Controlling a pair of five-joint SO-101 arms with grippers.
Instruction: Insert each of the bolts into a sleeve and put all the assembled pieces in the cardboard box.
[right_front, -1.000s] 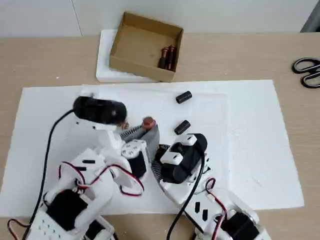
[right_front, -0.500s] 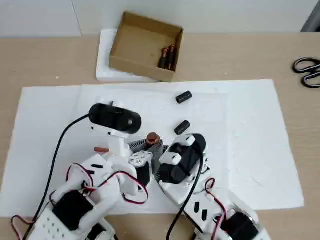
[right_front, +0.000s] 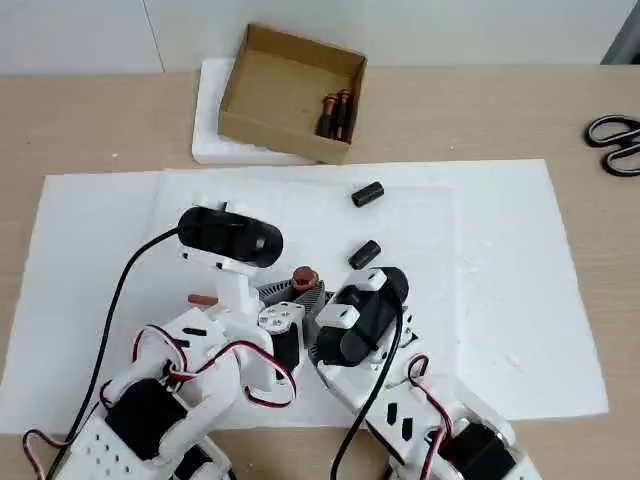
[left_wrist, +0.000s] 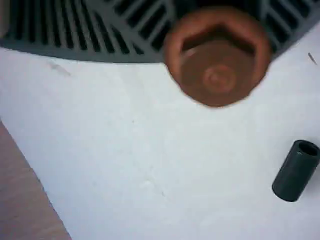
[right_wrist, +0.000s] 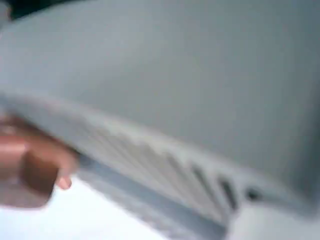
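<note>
The left arm (right_front: 230, 240) has carried the bolt (right_front: 304, 277) toward the right arm (right_front: 360, 320). Its fingers (left_wrist: 75, 30) grip it above the surface (right_front: 480, 110), near a sleeve (right_front: 364, 254). Tilted, it may jam entering.

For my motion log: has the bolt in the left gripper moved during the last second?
Yes. The bolt moved away from the cardboard box, toward the near edge of the white sheet.
</note>
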